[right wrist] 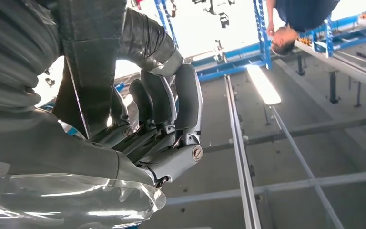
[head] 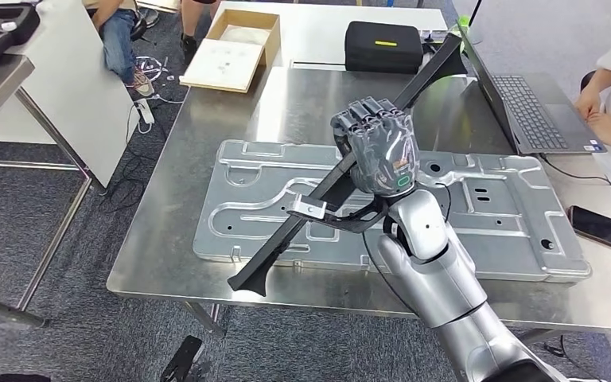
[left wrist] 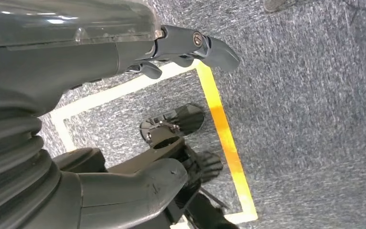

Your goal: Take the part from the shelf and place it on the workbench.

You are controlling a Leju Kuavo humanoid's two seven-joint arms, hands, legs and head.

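- Stainless steel tabltop surface: the tabletop (head: 207,263) extends beneath and ahead of the right robot hand (head: 378,147), its near edge toward the robot.
- Stamped grey metal panel (head: 493,231) lies flat on the tabletop, directly under the right robot hand and spreading to both sides of it.
- Long black part (head: 286,239) is gripped by the right robot hand, fingers wrapped around its middle. It runs diagonally, one end reaching past the hand toward the far right, the other end flaring out over the near tabletop edge to the hand's left. Whether it touches the panel cannot be determined.
- Open laptop (head: 533,111) sits on the tabletop, far right of the hand, with a person's hands beside it.
- Black case (head: 383,46) rests beyond the hand on a white surface.
- Flat wooden box (head: 235,52) sits beyond and left of the hand.
- Dark phone (head: 609,229) lies on the tabletop, well right of the hand.
- Left robot hand (left wrist: 190,45) hangs over grey carpet with yellow floor tape (left wrist: 224,133); fingers apart, nothing held.
- Right wrist view: fingers (right wrist: 188,100) curled around the black part (right wrist: 93,62).
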